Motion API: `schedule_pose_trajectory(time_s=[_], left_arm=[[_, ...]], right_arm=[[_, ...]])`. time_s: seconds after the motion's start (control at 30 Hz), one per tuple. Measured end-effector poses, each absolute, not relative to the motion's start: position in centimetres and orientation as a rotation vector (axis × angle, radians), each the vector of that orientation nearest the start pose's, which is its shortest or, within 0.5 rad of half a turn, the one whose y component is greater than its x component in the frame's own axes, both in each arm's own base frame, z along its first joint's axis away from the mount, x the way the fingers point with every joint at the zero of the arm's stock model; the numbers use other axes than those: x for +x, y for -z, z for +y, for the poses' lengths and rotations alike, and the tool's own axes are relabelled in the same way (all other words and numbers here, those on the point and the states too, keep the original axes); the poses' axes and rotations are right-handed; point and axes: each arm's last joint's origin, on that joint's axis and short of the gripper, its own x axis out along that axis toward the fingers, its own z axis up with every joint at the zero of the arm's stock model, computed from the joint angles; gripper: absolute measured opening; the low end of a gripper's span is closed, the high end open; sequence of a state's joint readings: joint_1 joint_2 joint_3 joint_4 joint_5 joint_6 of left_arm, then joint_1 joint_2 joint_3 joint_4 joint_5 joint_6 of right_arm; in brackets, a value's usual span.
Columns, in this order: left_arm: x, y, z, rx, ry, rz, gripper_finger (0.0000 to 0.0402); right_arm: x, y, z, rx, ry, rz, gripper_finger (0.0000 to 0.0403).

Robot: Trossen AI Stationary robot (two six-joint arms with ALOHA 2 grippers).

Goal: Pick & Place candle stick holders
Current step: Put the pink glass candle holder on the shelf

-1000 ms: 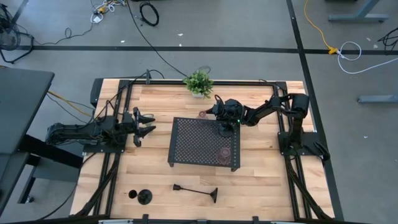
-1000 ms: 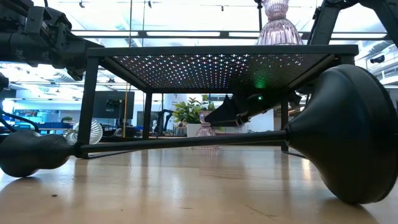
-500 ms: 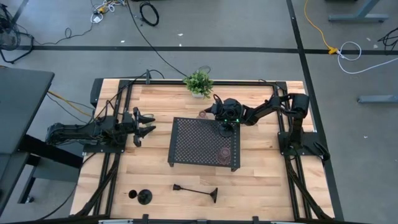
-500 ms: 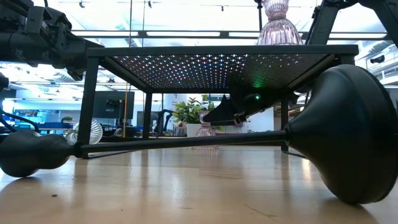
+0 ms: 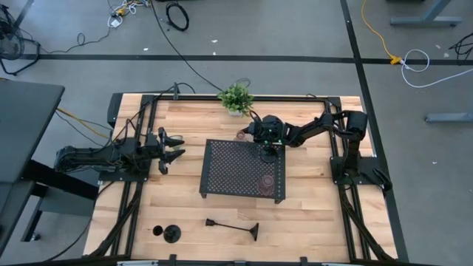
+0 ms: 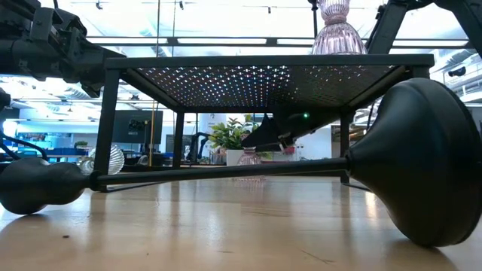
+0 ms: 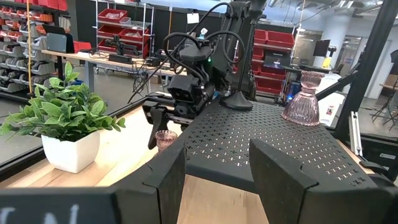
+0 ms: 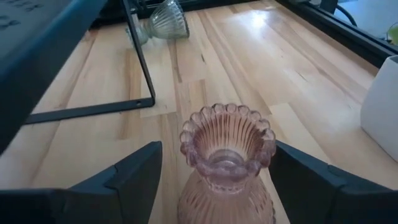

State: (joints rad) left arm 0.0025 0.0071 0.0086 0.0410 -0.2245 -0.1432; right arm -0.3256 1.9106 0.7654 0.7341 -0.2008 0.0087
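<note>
A pink ribbed glass holder [image 8: 227, 155] stands upright on the table just beyond the far edge of the black perforated tray [image 5: 229, 174]; it also shows in the high view [image 5: 242, 136]. My right gripper [image 8: 217, 149] is open, with one finger on either side of this holder and not touching it; in the high view it [image 5: 250, 133] is at the tray's far edge. A second pink glass holder [image 5: 266, 181] and a black holder [image 5: 267, 154] stand on the tray. A black stemmed holder [image 5: 233, 226] lies on its side near the front edge. My left gripper [image 5: 177, 146] waits open, left of the tray.
A potted plant [image 5: 236, 97] stands at the far edge, close behind the pink holder. A clear glass cup [image 8: 165, 18] lies on its side left of the tray. A short black piece [image 5: 168, 233] sits at the front left. The tray stands on thin legs [image 6: 105, 128].
My right gripper has moved a little toward the table's left edge along the tray's far side, closing in on the pink glass holder that stands on the table. The holder has not moved.
</note>
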Motion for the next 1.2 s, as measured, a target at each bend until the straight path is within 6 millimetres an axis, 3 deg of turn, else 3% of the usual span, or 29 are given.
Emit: schedule_pose_trajectory(time_s=[0.2, 0.5, 0.9, 1.2], left_arm=[[9.7, -17.0, 0.7, -0.147, -0.224, -0.059, 0.0179], [9.7, -17.0, 0.7, -0.147, -0.224, -0.059, 0.0179], [9.7, -17.0, 0.7, -0.147, -0.224, -0.059, 0.0179], [9.7, -17.0, 0.7, -0.147, -0.223, -0.058, 0.0179]], right_arm=[[33.7, -11.7, -10.8, 0.122, 0.128, 0.398, 0.0255], [33.7, -11.6, -10.8, 0.108, 0.133, 0.41, 0.0111], [33.6, -11.6, -10.9, 0.102, 0.15, 0.42, 0.0111], [33.3, -11.6, -12.0, 0.115, 0.209, 0.415, 0.0111]])
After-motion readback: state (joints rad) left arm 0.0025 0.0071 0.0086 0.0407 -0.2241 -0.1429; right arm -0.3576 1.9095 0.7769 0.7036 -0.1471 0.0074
